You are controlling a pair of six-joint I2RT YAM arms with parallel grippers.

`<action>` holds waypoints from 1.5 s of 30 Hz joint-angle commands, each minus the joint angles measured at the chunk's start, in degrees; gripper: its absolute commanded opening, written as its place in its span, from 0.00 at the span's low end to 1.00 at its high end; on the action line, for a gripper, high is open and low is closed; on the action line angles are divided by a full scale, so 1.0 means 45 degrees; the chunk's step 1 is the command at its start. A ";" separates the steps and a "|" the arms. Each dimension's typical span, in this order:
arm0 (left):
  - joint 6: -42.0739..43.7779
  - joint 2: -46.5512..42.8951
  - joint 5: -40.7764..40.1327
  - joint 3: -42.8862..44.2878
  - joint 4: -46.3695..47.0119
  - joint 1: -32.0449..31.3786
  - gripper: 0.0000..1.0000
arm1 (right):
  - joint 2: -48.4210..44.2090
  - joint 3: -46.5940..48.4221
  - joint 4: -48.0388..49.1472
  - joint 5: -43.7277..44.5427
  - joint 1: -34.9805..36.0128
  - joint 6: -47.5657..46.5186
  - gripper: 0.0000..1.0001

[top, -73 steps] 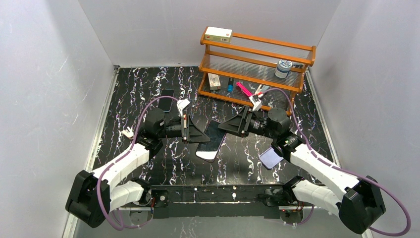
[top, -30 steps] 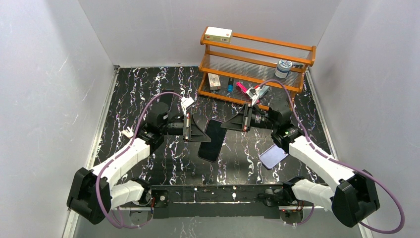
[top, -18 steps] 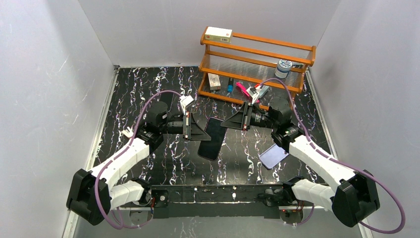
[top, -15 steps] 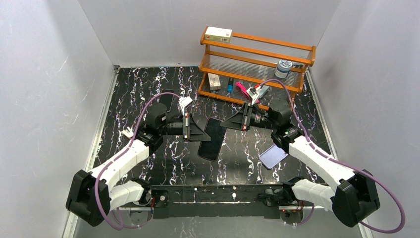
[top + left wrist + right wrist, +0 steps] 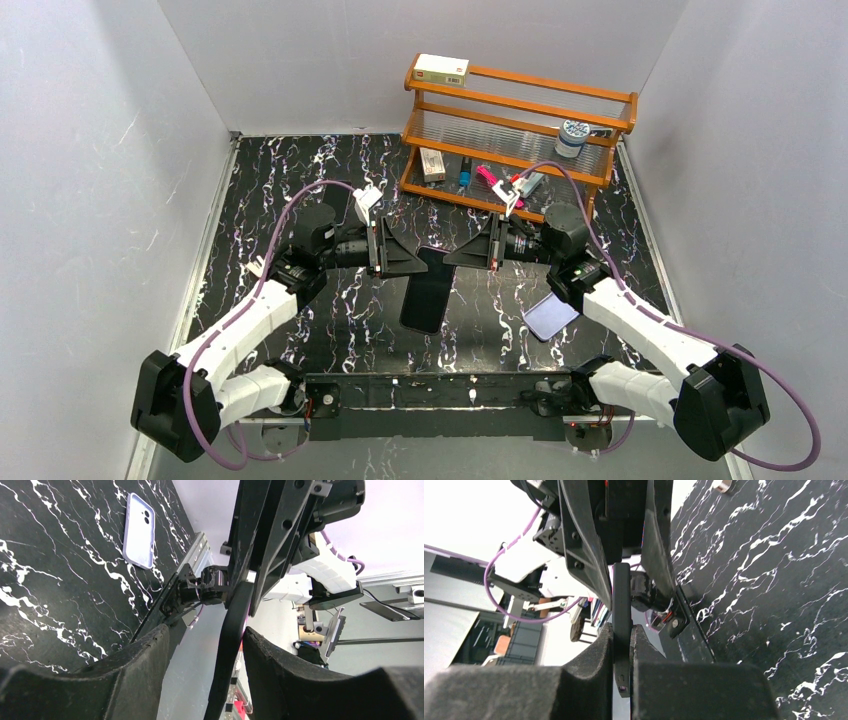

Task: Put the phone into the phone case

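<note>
Phone (image 5: 425, 300) pinched edge-on by right jaws (left jaws parted around it).

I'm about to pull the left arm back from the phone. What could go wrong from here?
1. Only the right fingers pinch the phone, on a thin edge; it may pivot or slip.
2. The left fingers stand apart on either side of the phone; a skewed retreat could knock it.
3. The phone case lies close beside the right arm, so lowering the phone there may be awkward.
</note>
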 commanded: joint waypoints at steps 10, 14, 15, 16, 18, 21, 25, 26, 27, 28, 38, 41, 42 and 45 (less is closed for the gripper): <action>0.0220 0.0377 0.0500 0.0579 0.0750 0.0121 0.46 | -0.0307 -0.0228 0.1351 -0.0509 0.0100 0.0774 0.01; 0.0704 0.0397 0.0752 0.0701 0.0224 0.0121 0.41 | -0.0230 -0.0293 0.1393 -0.0340 0.0100 0.0800 0.01; 0.0700 0.0452 0.0819 0.0689 0.0228 0.0121 0.34 | -0.0220 -0.0307 0.1394 -0.0236 0.0109 0.0795 0.01; 0.0721 0.0491 0.0852 0.0666 0.0218 0.0121 0.28 | -0.0202 -0.0350 0.1422 -0.0126 0.0111 0.0805 0.01; 0.1012 0.0485 0.0777 0.0702 -0.0216 0.0121 0.14 | -0.0075 -0.0420 0.1543 0.0037 0.0104 0.0873 0.01; 0.2424 0.0437 0.0212 0.0947 -0.2140 0.0121 0.00 | 0.0180 -0.0390 0.1791 -0.0011 0.0100 0.1008 0.01; 0.3938 0.0694 -0.0768 0.1366 -0.4367 0.0121 0.00 | -0.0014 -0.0352 0.1230 0.0391 0.0100 0.0736 0.01; 0.4007 0.0712 -0.0963 0.1400 -0.4509 0.0121 0.00 | -0.0071 -0.0368 0.1070 0.0523 0.0105 0.0639 0.01; 0.4142 0.0697 -0.1165 0.1436 -0.4673 0.0121 0.00 | -0.0115 -0.0370 0.0864 0.0640 0.0115 0.0527 0.01; 0.4249 0.0678 -0.1291 0.1492 -0.4808 0.0121 0.00 | -0.0121 -0.0341 0.0682 0.0713 0.0104 0.0381 0.01; 0.5457 0.0653 -0.2883 0.2558 -0.6697 0.0121 0.61 | -0.0126 -0.0618 -0.1441 0.2076 0.0100 -0.1292 0.01; 0.6337 0.0300 -0.4563 0.2766 -0.7724 0.0121 0.71 | 0.0233 -0.0741 -0.1620 0.2664 0.0109 -0.1654 0.01; 0.6609 0.0204 -0.5153 0.2820 -0.8031 0.0121 0.77 | 0.0465 -0.0739 -0.1647 0.2788 0.0103 -0.1789 0.01; 0.7457 -0.0036 -0.6469 0.2796 -0.8552 0.0121 0.96 | 0.1439 -0.0052 -0.2660 0.3252 0.0095 -0.2931 0.01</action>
